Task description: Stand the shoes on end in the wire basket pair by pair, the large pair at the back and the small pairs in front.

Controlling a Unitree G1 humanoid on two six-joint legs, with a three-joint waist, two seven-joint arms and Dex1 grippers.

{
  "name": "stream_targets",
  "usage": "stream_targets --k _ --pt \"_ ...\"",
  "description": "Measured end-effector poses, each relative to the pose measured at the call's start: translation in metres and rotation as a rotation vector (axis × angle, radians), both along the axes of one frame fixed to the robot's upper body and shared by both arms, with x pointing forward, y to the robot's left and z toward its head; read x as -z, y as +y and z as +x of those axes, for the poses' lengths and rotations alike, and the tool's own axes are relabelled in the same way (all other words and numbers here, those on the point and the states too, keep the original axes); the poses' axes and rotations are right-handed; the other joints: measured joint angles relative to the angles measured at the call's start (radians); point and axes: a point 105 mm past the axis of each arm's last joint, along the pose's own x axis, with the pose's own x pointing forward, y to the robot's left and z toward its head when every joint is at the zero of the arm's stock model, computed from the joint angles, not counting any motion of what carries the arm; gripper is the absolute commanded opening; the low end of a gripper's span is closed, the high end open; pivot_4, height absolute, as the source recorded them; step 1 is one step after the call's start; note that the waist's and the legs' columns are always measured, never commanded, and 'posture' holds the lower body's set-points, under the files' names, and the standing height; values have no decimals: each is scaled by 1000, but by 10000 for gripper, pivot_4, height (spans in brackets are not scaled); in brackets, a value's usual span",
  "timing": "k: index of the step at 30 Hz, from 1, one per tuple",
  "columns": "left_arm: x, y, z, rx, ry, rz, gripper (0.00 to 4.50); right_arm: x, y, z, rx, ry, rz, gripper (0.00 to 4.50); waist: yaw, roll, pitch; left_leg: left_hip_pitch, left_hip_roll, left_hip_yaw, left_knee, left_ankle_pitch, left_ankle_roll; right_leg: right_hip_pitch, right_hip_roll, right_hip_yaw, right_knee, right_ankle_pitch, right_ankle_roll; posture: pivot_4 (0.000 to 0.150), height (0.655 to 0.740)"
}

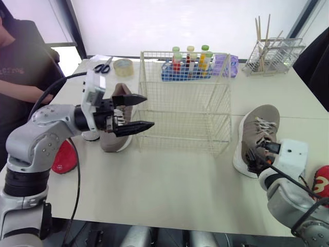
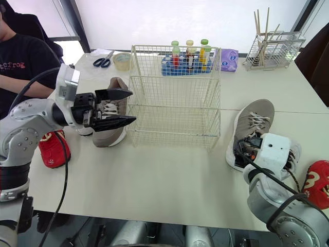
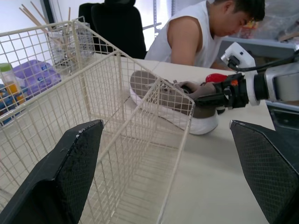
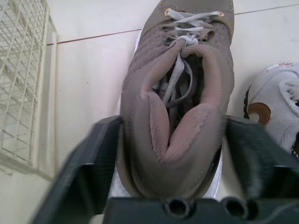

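The empty wire basket (image 1: 185, 103) stands mid-table. A large taupe shoe (image 1: 119, 135) sits on its sole just left of it. My left gripper (image 1: 140, 111) hovers open over that shoe, fingers pointing at the basket's left wall and holding nothing. The matching taupe shoe (image 1: 259, 128) lies flat on the table to the basket's right. My right gripper (image 4: 173, 154) is closing on its heel, one finger (image 4: 88, 177) on each side. A small red shoe (image 1: 64, 157) lies at the left edge and another red shoe (image 1: 321, 185) at the right edge.
A light grey shoe (image 4: 275, 107) lies beside the right taupe shoe. Scissors (image 1: 103, 67), a tape roll (image 1: 123, 66), a blue rack of bottles (image 1: 187, 64) and a wire rack with sticks (image 1: 270, 51) line the back. A person (image 1: 20, 67) sits at the left.
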Motion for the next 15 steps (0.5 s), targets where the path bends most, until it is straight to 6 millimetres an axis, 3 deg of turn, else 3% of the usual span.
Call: stream_targets --k 3,5,12,15 --pt "-1 4 -4 10 8 -3 45000 0 0 2 1 0 -10 8489 -1 0 0 0 0 0 0 0 0 0 0 0 0 0 0 1500 7400" --pt "-1 4 -6 27 13 0 45000 1 -1 3 -2 6 -16 2658 0 0 0 0 0 0 0 0 0 0 0 0 0 0 0 1500 7400" --pt "-1 4 -10 53 11 10 45000 -3 -4 9 -16 11 -50 1856 -2 0 0 0 0 0 0 0 0 0 0 0 0 0 -1 1500 7400" --pt "0 6 -7 42 11 6 45000 -22 -14 21 -9 -28 -98 1856 -1 2 1 -1 0 1 0 0 0 -1 0 1 0 0 -1 1500 7400"
